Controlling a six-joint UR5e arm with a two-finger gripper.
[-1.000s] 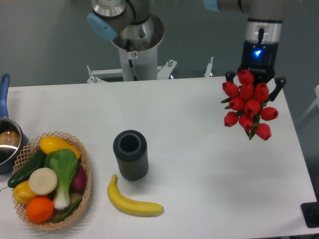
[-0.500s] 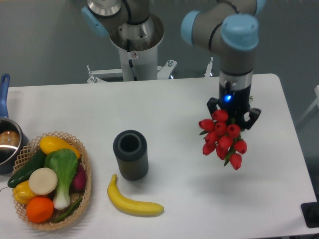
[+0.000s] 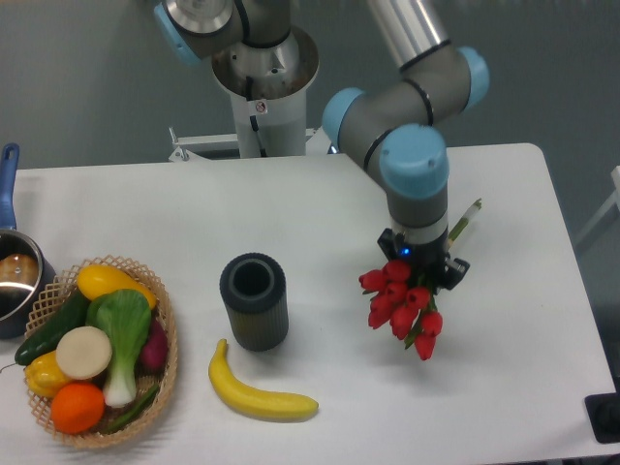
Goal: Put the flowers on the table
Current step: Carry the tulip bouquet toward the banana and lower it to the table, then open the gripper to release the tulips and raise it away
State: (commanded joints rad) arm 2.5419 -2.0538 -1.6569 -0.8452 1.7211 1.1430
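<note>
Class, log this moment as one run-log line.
gripper: shut on flowers | flowers: above table, right of vase | release: pending

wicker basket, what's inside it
The wicker basket holds a bok choy, an orange, yellow vegetables, a cucumber and a pale round slice. Whatever lies beneath them is covered.

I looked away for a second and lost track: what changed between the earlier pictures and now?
The gripper, shut on the flowers throughout, carried them from the table's far right edge leftward and toward the front, apparently lower. Nothing was let go. The vase, banana, basket and pot stayed put.
</note>
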